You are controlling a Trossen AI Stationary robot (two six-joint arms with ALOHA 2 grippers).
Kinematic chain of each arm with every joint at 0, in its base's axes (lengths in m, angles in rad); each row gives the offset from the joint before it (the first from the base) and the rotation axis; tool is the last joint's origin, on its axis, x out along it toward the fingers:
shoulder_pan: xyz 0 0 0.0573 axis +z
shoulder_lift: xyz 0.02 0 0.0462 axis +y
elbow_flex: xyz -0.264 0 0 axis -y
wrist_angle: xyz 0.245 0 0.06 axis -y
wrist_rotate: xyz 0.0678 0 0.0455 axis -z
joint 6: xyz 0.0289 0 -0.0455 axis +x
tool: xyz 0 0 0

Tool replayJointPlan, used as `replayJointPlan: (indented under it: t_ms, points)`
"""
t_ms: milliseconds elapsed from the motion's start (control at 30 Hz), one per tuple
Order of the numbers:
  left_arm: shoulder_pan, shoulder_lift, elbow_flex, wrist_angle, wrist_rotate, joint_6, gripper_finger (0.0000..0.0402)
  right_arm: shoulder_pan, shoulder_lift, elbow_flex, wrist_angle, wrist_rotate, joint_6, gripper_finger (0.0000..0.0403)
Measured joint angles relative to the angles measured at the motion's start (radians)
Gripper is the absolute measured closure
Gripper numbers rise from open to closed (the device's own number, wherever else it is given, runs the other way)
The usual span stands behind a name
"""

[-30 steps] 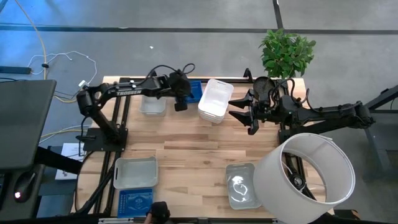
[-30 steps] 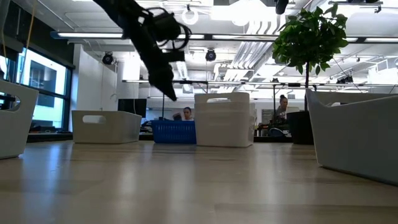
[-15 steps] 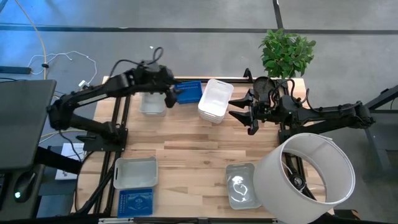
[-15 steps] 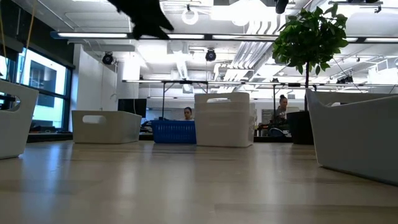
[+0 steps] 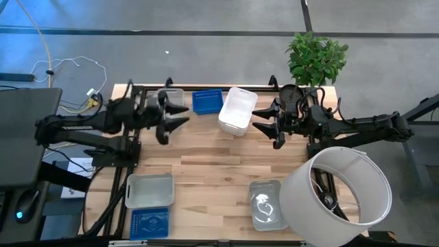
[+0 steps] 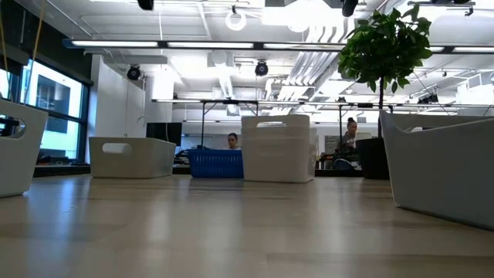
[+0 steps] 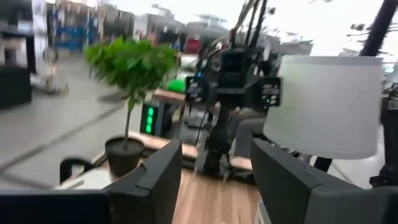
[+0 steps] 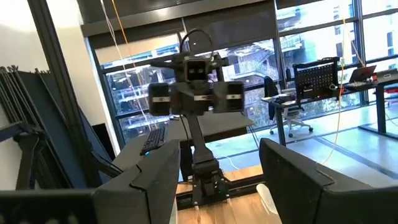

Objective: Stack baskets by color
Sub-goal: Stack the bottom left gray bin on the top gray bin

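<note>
Baskets sit along the table's (image 5: 206, 158) far edge: grey (image 5: 171, 96), blue (image 5: 207, 101), white stack (image 5: 236, 110). We see both left hand (image 5: 180, 115) and right hand (image 5: 260, 123) spread, empty.

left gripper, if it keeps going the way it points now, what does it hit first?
Probably nothing on the table. The left gripper, open and empty, points toward the right gripper; the white baskets sit just beside that line, though height is unclear.

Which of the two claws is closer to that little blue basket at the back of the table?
The left. The left gripper hangs open just beside the blue basket, toward the table's left. The right gripper waits open farther off, beyond the white basket stack.
</note>
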Motion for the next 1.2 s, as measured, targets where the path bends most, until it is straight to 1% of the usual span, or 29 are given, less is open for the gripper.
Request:
replayJointPlan:
  t_ms: [100,200,300,433,1200]
  points:
    - [-0.072,-0.03,-0.024,0.013,-0.068,0.084,0.023,0.0,0.0,0.0,0.0,0.0,-0.001,0.0194]
    - [-0.123,-0.033,-0.03,0.006,-0.113,0.146,0.0229,0.0,0.0,0.0,0.0,0.0,-0.001,0.0194]
    - [-0.152,-0.031,-0.03,0.007,-0.155,0.181,0.0229,0.0,0.0,0.0,0.0,0.0,-0.001,0.0194]
    - [-0.164,-0.029,-0.03,0.006,-0.204,0.183,0.0229,0.0,0.0,0.0,0.0,0.0,-0.001,0.0194]
    - [-0.165,-0.029,-0.03,0.004,-0.215,0.183,0.0229,0.0,0.0,0.0,-0.001,0.0,-0.001,0.0194]
